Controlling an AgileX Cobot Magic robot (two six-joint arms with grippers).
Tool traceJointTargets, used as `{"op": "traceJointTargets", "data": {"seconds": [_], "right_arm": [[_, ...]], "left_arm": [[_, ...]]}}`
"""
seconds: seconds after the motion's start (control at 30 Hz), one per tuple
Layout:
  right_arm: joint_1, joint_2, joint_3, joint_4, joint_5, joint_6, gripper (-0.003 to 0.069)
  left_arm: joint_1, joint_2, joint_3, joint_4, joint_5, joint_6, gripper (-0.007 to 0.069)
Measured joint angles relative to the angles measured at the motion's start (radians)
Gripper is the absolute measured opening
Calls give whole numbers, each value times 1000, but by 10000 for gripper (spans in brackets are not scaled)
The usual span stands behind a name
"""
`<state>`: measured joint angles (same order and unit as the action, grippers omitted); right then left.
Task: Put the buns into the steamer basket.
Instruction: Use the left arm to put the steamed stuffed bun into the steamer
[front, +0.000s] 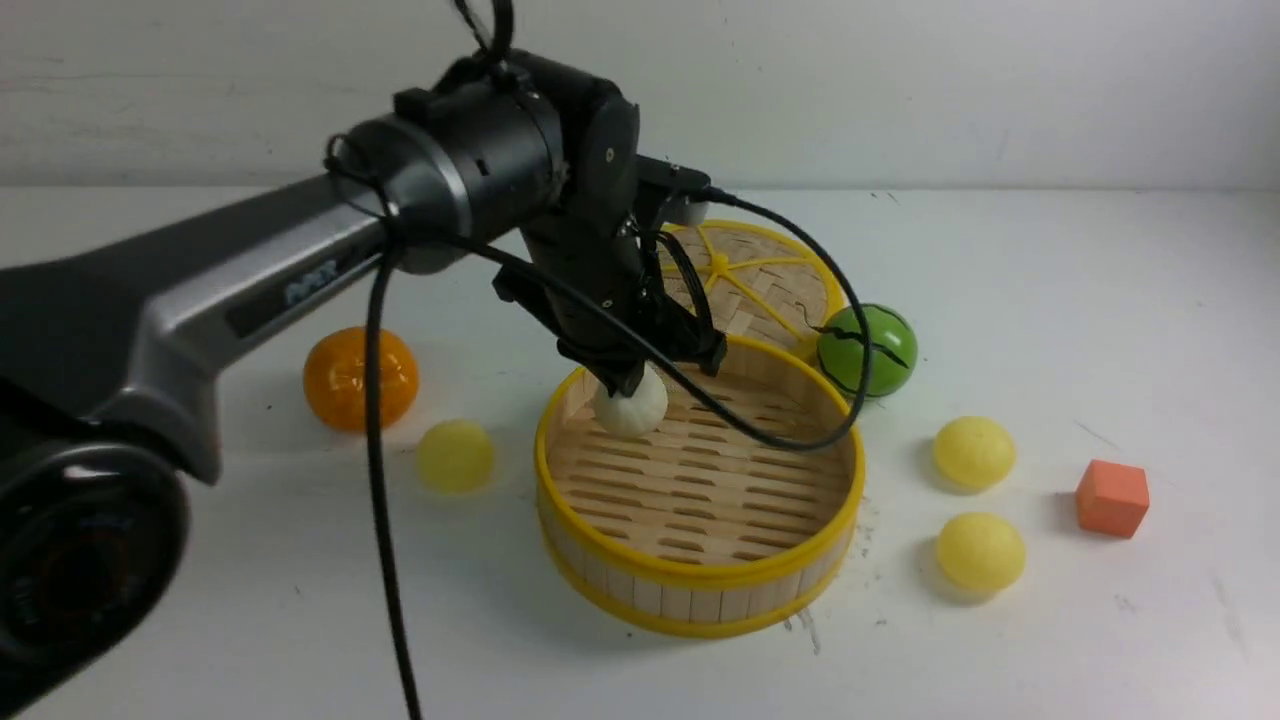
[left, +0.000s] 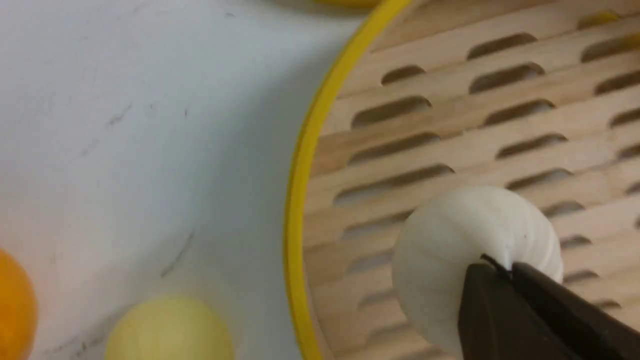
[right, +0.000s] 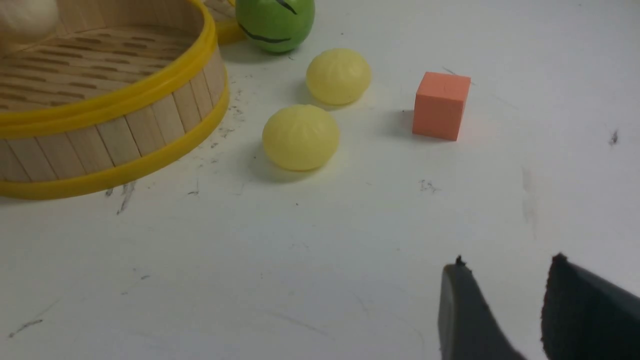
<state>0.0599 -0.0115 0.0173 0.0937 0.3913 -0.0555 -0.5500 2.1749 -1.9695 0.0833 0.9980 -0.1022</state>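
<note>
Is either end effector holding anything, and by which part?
Unclear. The left end effector is shut at the top of the off-white bun over the steamer basket; a pinch cannot be confirmed. The right end effector is open, empty.

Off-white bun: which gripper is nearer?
Left. The left gripper is shut on the off-white bun within the steamer basket; the right gripper hangs open over the table, well away.
</note>
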Motion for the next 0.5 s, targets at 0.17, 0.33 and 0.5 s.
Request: {"op": "traceJointTargets", "data": {"seconds": [0.17, 0.33, 0.5], "right_arm": [[0, 0, 0, 0, 0, 0, 241], [0, 0, 0, 0, 0, 0, 241], [0, 0, 0, 1, 0, 0, 241]], "left_arm": [[1, 95, -87, 25, 49, 0, 36], [1, 88, -97, 20, 78, 0, 214], [2, -23, -95, 14, 205, 5, 345]]}}
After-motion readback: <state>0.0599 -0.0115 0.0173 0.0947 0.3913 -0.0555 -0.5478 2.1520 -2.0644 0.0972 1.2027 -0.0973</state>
